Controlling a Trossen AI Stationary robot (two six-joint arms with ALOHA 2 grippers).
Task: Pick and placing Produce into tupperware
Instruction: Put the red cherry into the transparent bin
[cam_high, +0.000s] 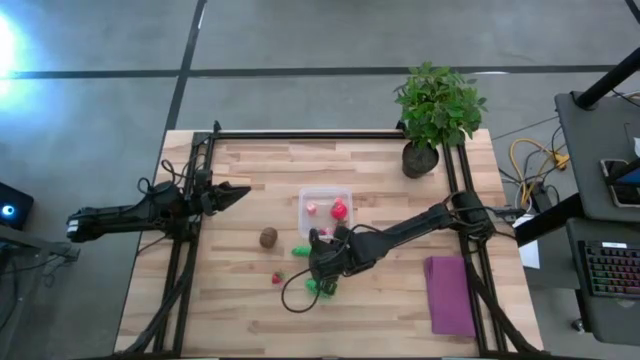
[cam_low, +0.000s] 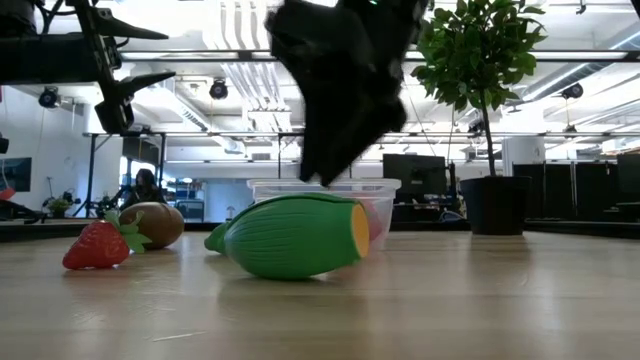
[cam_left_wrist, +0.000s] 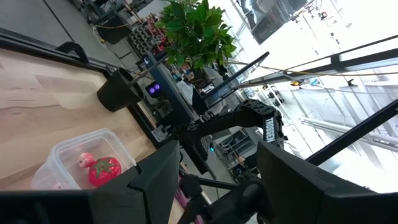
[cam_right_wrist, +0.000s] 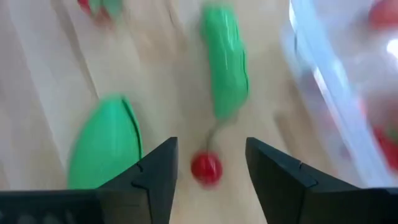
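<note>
A small red cherry (cam_right_wrist: 206, 168) lies on the wood between the spread fingers of the right gripper (cam_right_wrist: 208, 163), two green pieces (cam_right_wrist: 225, 59) just ahead, the tupperware (cam_high: 324, 196) beside, left gripper (cam_high: 238, 191) parked apart, fingers spread.

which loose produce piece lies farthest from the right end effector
The brown kiwi, alone to the left of the tupperware; the strawberry and green pieces lie nearer the right end effector.

Readable text: "ROBOTIS" on the right arm.
</note>
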